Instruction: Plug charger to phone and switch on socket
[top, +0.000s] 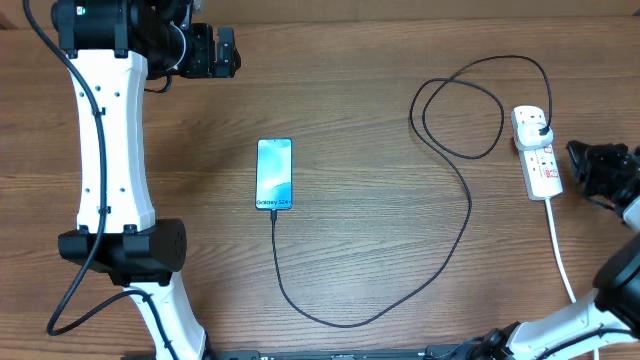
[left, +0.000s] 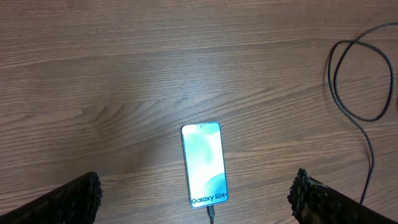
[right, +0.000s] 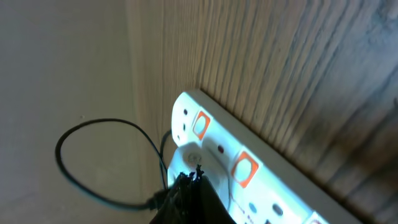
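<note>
The phone (top: 274, 174) lies flat mid-table with its blue screen lit; it also shows in the left wrist view (left: 204, 163). The charger's tip (top: 274, 214) is in the phone's near end. The black cable (top: 470, 215) curves right, loops, and ends at the white plug (top: 540, 128) in the white socket strip (top: 541, 165). My left gripper (top: 228, 50) is open and empty, high at the far left (left: 196, 196). My right gripper (top: 578, 160) is shut and empty just right of the strip. In the right wrist view its tip (right: 198, 173) is over the strip (right: 267, 186), beside a red switch (right: 244, 169).
The strip's thick white cord (top: 558, 245) runs toward the front edge. The cable loop (top: 458, 115) lies left of the strip and shows in the left wrist view (left: 357, 93). The left arm's white link (top: 110, 140) stands at the left.
</note>
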